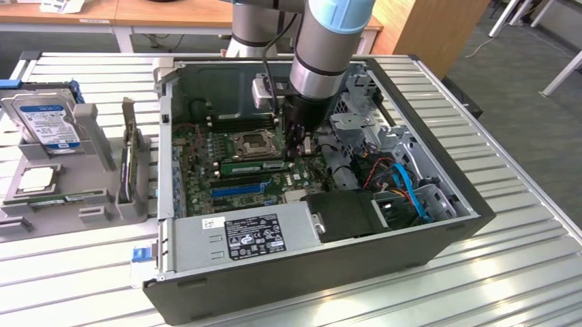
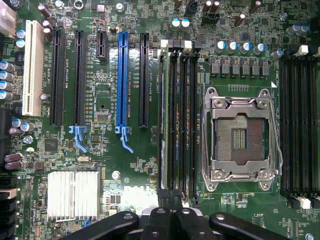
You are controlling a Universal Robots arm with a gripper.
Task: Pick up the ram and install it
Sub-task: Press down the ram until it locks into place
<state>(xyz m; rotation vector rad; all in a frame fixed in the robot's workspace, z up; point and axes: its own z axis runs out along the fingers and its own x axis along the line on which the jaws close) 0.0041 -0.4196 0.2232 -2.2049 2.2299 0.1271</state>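
Observation:
The ram (image 1: 255, 165) is a narrow green stick standing on edge in a memory slot of the motherboard (image 1: 195, 157), just beside the CPU socket (image 1: 250, 143). In the wrist view the ram (image 2: 161, 125) appears edge-on as a thin pale line in the outermost of the black slots next to the socket (image 2: 239, 135). My gripper (image 1: 298, 150) hangs inside the open case at the ram's end on the exterior view's right. Its black fingers (image 2: 170, 217) are shut together with nothing between them, over the slots' end. Whether they touch the ram I cannot tell.
The open PC case holds a power supply (image 1: 241, 235), a drive cage (image 1: 369, 129) and blue cables (image 1: 409, 191) close to the arm. A grey holder (image 1: 91, 204) at the exterior view's left carries a hard drive (image 1: 46, 119). A silver heat sink (image 2: 73, 189) sits near the expansion slots.

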